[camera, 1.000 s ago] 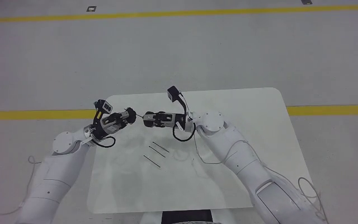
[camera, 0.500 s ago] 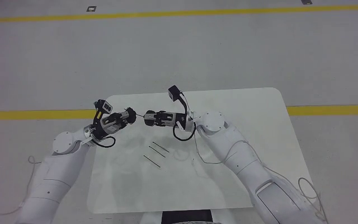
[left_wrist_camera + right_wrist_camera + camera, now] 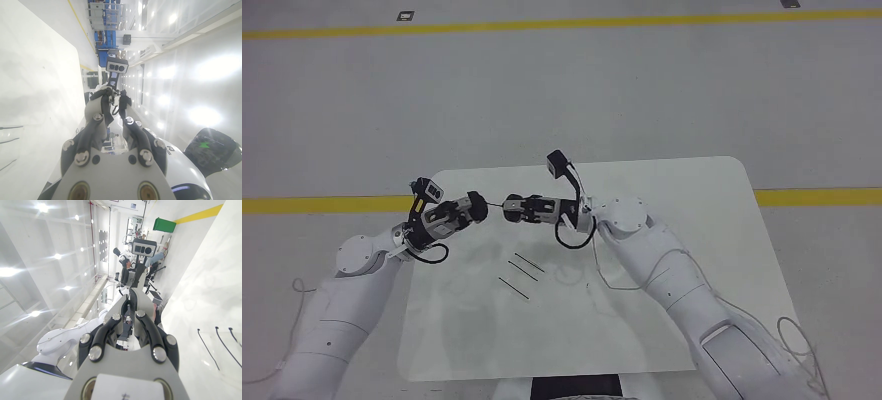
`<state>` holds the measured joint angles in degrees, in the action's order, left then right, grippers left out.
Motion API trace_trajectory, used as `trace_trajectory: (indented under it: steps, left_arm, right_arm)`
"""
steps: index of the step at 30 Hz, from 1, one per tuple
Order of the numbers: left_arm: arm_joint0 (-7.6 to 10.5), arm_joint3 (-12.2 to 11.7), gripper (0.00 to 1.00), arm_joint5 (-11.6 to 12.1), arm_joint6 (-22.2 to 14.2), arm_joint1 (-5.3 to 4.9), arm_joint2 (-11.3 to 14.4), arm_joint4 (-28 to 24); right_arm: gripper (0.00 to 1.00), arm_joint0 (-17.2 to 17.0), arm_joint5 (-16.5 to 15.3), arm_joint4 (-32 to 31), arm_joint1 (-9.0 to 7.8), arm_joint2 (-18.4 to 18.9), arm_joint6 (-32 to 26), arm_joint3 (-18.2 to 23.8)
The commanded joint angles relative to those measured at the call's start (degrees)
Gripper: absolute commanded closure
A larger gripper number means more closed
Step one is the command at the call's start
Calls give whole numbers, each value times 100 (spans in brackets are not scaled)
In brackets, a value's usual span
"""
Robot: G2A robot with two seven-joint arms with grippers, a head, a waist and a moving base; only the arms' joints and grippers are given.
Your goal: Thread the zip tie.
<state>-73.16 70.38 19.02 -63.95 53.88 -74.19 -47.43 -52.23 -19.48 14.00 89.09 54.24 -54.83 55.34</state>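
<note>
Zip tie [image 3: 493, 205]: one. Top view, centre-left of frame, long axis horizontal, spanning left gripper [image 3: 477, 207] and right gripper [image 3: 508, 207], which face tip to tip. Spare ties [image 3: 522, 272]: three, just below on table [image 3: 692, 300].
Left wrist view: left gripper's hold cannot be told.
Right wrist view: right gripper pinched together on the zip tie; three spare ties at lower right.

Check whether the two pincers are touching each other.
Apart. The top view shows a clear gap of white table between the left pincer and the right pincer, bridged only by a thin dark strand.

Your left gripper [image 3: 478, 208] and right gripper [image 3: 508, 208] face tip to tip, tie [image 3: 494, 207] strung between; spare ties [image 3: 522, 275] lie nearer you; the table [image 3: 692, 250] gives room rightward.
</note>
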Motion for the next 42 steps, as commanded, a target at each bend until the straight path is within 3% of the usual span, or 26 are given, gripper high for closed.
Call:
trace_trajectory:
  steps: [1,3,5,9,11,14,15,21,24,26,38,42]
  left_arm:
    - [-25,63,0,-40,47,5,13,-6]
    - [-28,72,0,-49,-134,0,6,-18]
    - [15,8,0,-138,-590,-4,26,-141]
    - [199,-368,0,-311,-1372,22,76,-601]
    - [288,-514,0,-373,-1569,49,152,-827]
    - [386,-583,0,-471,-1569,49,404,-861]
    - [436,-691,0,-355,-1569,35,426,-764]
    - [436,-691,0,-355,-1569,35,426,-764]
    - [404,-567,0,-249,-1409,28,472,-423]
    - [376,-532,0,-218,-1569,27,468,-478]
    - [321,-182,0,-71,-1569,-102,816,-839]
    - [332,-185,0,2,-1569,-136,839,-822]
  right_arm:
    - [100,6,0,-7,-10,24,-33,-4]
    - [100,10,0,-1,-23,52,-82,-12]
    - [100,21,0,44,-35,80,-183,-34]
    - [100,80,0,132,-50,111,-396,-127]
    - [100,112,0,171,-51,114,-491,-172]
    - [100,165,0,276,-42,92,-730,-248]
    - [100,187,0,248,-41,85,-738,-282]
    - [100,187,0,248,-41,85,-738,-282]
    - [100,86,46,308,-43,72,-682,-177]
    - [100,3,86,501,-61,112,-815,-95]
    - [100,77,266,1161,-83,49,-1713,-217]
    - [100,107,292,1178,-77,17,-1750,-272]
